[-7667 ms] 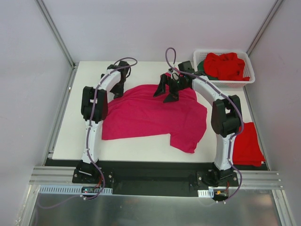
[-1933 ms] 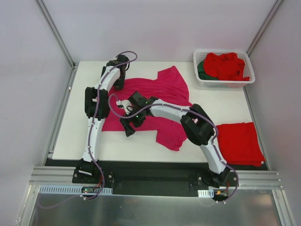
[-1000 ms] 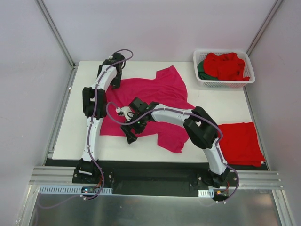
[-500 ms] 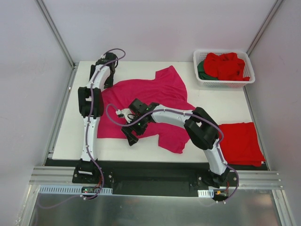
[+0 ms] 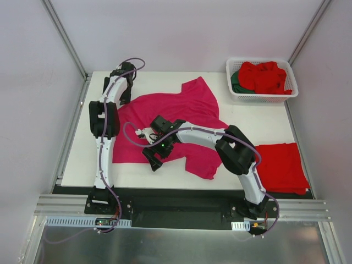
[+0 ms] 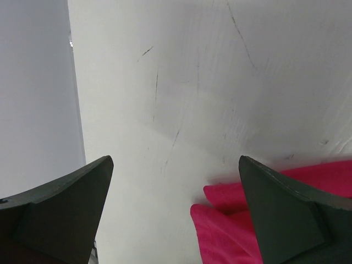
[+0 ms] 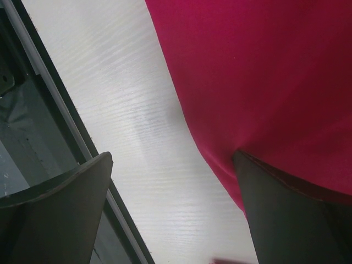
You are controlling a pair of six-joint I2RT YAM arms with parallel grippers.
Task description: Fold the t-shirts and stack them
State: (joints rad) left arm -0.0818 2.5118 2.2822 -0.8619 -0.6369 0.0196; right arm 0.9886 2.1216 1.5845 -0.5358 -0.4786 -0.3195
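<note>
L gripper (image 6: pixel 175 159) at far-left corner of magenta t-shirt (image 5: pixel 181 118), R gripper (image 7: pixel 171 157) over near hem, both jaws apart and empty, prob. to flatten it.

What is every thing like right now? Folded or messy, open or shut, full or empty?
pink shirt: unfolded, lying rumpled on the table
red shirt on the table: folded flat
basket: upright, holding shirts
red shirts in the basket: crumpled, not folded
green shirt: crumpled in the basket, mostly hidden
left hand: open, holding nothing, by the pink shirt's far left corner
right hand: open, holding nothing, at the pink shirt's near edge
</note>
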